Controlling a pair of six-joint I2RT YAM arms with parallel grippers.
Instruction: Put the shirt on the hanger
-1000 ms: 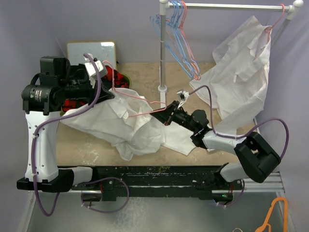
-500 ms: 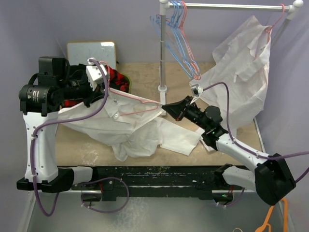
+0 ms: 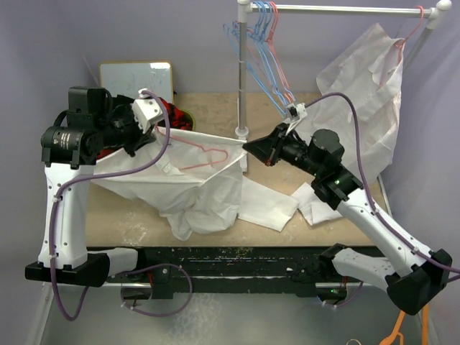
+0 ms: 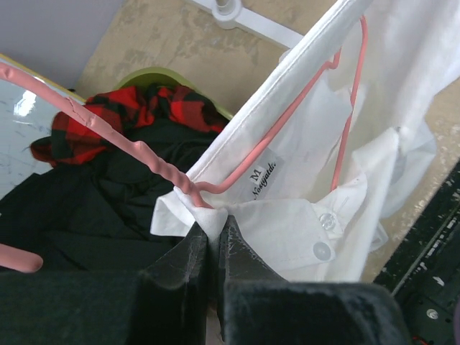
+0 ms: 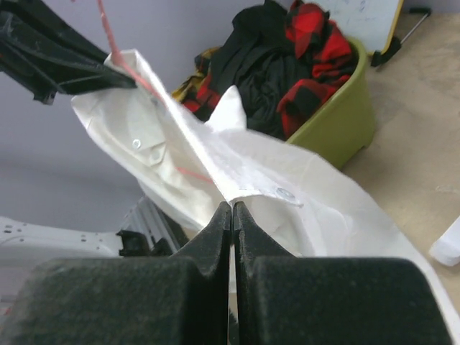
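Note:
The white shirt [image 3: 188, 188] is stretched in the air between both grippers, and its lower part drapes onto the table. The pink hanger [image 3: 206, 154] lies inside the shirt's shoulder area. My left gripper [image 3: 159, 128] is shut on the collar [image 4: 215, 215], right at the hanger's twisted neck [image 4: 162, 167]. The collar label and buttons show in the left wrist view. My right gripper [image 3: 249, 146] is shut on the shirt's buttoned front edge [image 5: 251, 188], beside the rack pole. The hanger's wire [image 5: 115, 42] shows at the far end of the right wrist view.
A rack pole [image 3: 243, 72] carries blue hangers [image 3: 253, 52] and another white shirt [image 3: 359, 108] on the right. A green bin [image 5: 338, 122] with plaid and black garments and a whiteboard [image 3: 136, 75] stand at the back left. An orange hanger [image 3: 410, 323] lies at the bottom right.
My right gripper has risen and moved right toward the rack pole, pulling the shirt's edge taut. The shirt's lower part stayed on the table. My left gripper held its grip.

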